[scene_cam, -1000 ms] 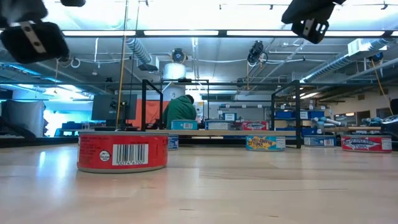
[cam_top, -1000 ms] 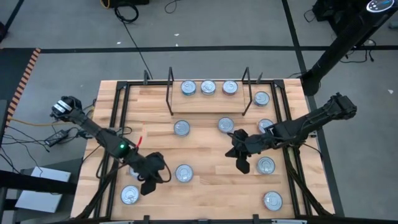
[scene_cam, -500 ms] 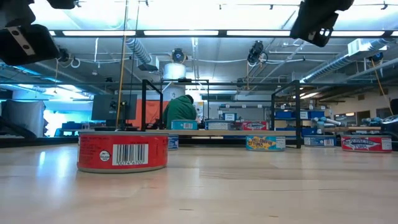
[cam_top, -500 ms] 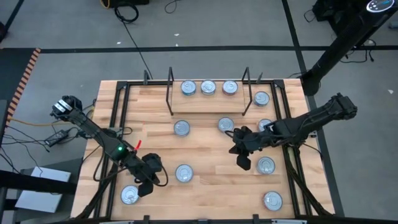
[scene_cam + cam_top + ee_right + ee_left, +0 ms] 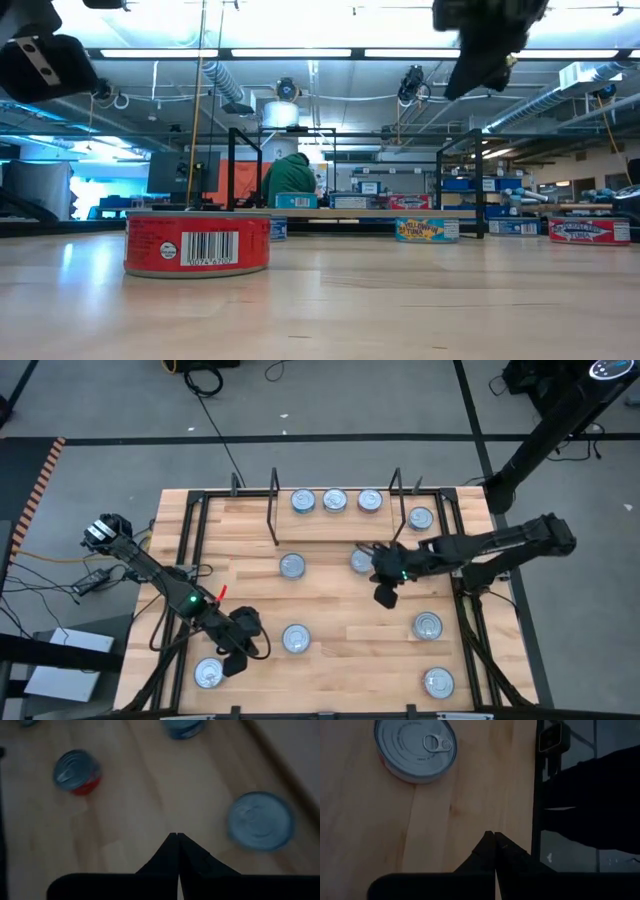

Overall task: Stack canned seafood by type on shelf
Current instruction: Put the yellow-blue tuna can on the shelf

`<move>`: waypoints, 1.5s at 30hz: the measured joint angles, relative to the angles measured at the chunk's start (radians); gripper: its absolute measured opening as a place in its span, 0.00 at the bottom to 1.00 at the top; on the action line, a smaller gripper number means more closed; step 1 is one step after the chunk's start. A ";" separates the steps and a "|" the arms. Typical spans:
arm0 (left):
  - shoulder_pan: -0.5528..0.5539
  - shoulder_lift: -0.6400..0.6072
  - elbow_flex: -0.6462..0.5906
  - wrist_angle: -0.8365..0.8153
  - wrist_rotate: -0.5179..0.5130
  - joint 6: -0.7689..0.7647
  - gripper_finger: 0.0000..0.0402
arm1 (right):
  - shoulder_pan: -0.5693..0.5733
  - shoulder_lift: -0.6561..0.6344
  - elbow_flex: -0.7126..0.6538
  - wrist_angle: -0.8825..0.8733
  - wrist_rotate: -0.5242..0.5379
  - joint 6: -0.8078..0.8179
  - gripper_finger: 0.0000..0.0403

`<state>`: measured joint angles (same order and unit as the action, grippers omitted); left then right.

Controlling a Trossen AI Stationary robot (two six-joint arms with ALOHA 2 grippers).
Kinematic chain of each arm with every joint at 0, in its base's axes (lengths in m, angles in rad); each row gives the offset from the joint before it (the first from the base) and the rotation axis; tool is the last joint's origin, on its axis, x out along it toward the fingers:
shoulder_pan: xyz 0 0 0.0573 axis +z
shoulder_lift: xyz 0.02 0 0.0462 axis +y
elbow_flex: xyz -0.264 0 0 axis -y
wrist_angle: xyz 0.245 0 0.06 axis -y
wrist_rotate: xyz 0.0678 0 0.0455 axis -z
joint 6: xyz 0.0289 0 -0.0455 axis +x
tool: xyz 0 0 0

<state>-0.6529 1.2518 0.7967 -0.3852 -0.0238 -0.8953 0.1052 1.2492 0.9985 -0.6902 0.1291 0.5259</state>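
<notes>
Fingers clenched and empty on both grippers: right mid-frame near a can, left lower left beside another. Three cans sit on the shelf; picking likely comes next, needing fingers spread.

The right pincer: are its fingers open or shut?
Shut. In the right wrist view the right pincer's two dark fingers meet at one point, nothing between them.

The table is made of pale, matt wooden planks with visible grain. The tins are topped with shiny silver metal lids; a glossy red paper label is worn by one. Thin black metal uprights are seen at twelve o'clock.
</notes>
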 joint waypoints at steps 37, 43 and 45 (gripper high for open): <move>0.000 0.000 0.000 -0.002 -0.073 0.031 0.00 | -0.219 0.345 -0.025 0.006 0.029 -0.084 0.02; 0.000 0.000 0.000 -0.001 -0.082 0.031 0.00 | -0.146 0.229 0.010 -0.012 0.030 -0.081 0.02; 0.000 0.000 0.000 -0.001 -0.082 0.031 0.00 | -0.114 0.188 0.015 -0.004 0.031 -0.077 0.02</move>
<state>-0.6525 1.2518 0.7967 -0.3866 -0.1059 -0.8646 -0.0084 1.4367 1.0137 -0.6939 0.1596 0.4493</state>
